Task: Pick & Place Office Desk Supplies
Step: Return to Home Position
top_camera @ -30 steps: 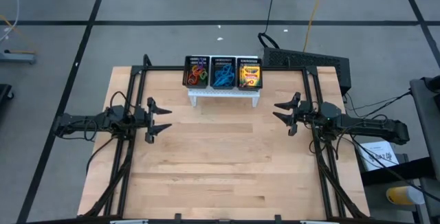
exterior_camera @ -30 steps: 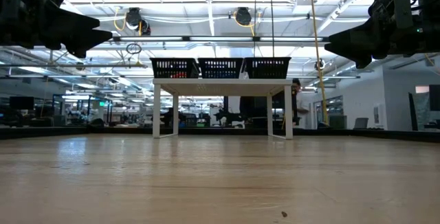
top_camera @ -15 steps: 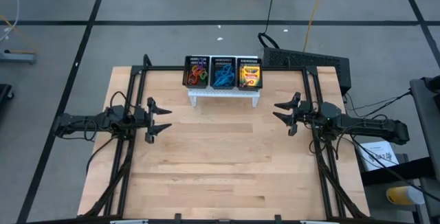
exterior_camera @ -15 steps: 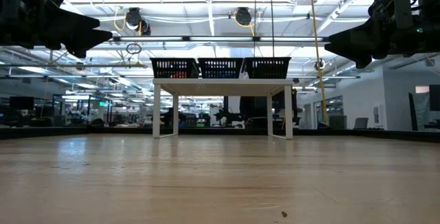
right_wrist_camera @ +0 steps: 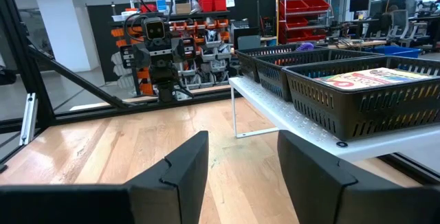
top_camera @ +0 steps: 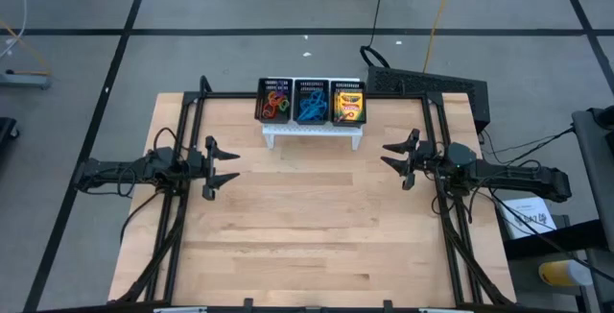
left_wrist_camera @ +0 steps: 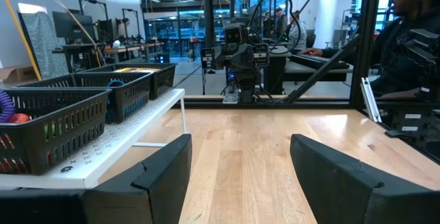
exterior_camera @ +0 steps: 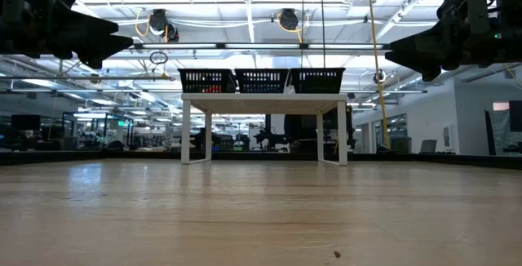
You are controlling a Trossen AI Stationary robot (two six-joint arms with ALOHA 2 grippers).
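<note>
Overhead, low, opposed wrists; common organiser (top_camera: 311, 84)

Pale wood table (top_camera: 307, 227), striped in planks; white stand (top_camera: 314, 132); three black mesh bins (exterior_camera: 261, 80); in the left one a tangle of red, orange, green and purple loops (top_camera: 276, 104); blue loops (top_camera: 310, 110) in the middle; yellow-and-green crayon boxes (top_camera: 349, 108) on the right; grey floor (top_camera: 192, 59) crossed by black lines.

Hard to read inside the organiser (top_camera: 311, 102).
In its left bin the coloured loops (top_camera: 276, 104) tangle, too small to count; the crayon boxes (top_camera: 348, 105) in its right bin cannot be counted either; from table height its mesh hides most contents.
</note>
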